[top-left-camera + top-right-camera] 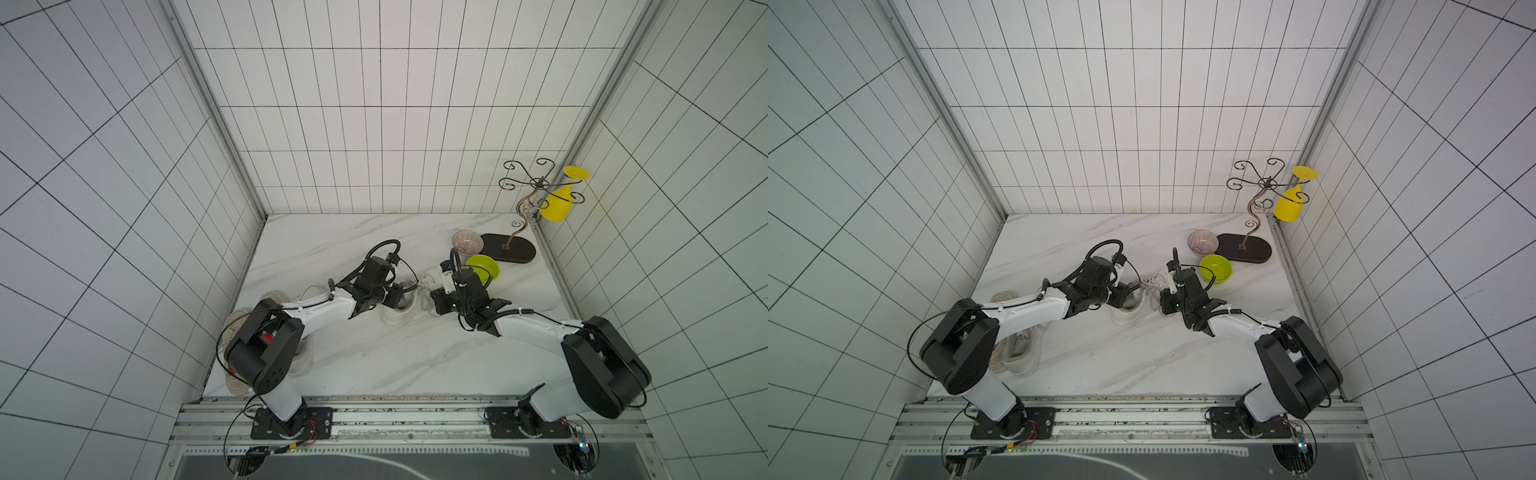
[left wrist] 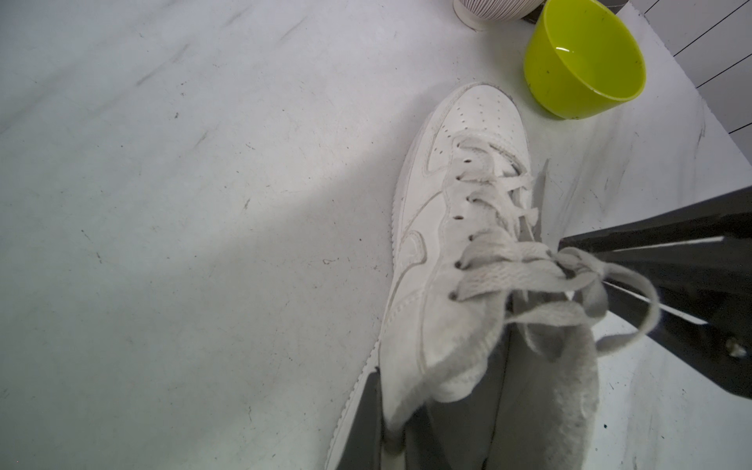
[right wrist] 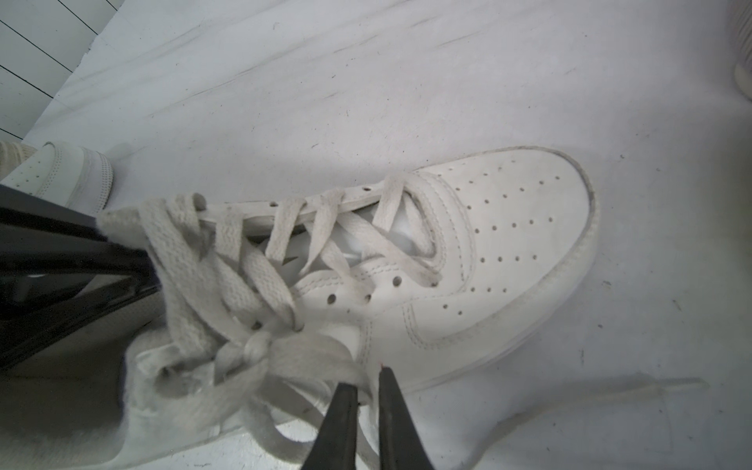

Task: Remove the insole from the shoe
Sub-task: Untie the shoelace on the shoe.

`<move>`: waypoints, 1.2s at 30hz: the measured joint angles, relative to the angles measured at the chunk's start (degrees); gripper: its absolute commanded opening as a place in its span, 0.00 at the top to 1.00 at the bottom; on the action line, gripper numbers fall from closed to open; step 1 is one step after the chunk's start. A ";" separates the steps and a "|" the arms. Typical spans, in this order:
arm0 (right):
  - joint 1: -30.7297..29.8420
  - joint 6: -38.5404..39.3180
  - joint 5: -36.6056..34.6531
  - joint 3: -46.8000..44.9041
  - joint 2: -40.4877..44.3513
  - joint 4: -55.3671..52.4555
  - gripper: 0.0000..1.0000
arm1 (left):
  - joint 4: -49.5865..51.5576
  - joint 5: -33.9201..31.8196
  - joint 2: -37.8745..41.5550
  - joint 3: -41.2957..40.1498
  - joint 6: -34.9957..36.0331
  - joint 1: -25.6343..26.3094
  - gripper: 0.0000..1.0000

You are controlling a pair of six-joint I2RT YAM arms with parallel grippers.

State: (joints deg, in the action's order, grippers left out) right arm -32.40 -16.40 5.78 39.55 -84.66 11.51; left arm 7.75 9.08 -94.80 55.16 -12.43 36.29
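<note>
Left pincer [image 2: 392, 411] is closed on the padded collar of the white leather lace-up sneaker [image 2: 468, 130], one finger outside the wall and one down inside the opening, so I have the shoe braced. It stands upright on the white marble-patterned table [image 2: 162, 203] between my two arms, with its toe near the lime-green plastic bowl [image 2: 582, 61] but not touching it. My right pincer [image 3: 364, 380] sits at the knot of the flat off-white laces [image 3: 252, 260] over the tongue, jaws nearly together with a thin slit between them. Whether they have caught a lace, the tongue or nothing I cannot tell from either wrist view. No loose insole lies on the table in either top view, and the grey inside of the opening is too shadowed for me to pick it out, so I judge it is in the shoe, unlifted. By my reckoning the task is near its start. The bracing is done, but the laces are knotted across the throat and the real work is left: get a jaw onto the insole's heel edge, peel it up, draw it out and lay it down.
</note>
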 measured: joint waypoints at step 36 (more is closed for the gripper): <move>-0.28 -0.52 -5.55 0.35 2.64 4.81 1.00 | 0.22 -0.02 -0.74 0.90 0.68 1.44 1.00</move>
State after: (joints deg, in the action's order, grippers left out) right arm -32.69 -16.93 0.23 39.90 -82.02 16.32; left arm 7.97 9.06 -95.55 56.05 -11.75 37.74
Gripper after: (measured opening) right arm 0.046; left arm 0.080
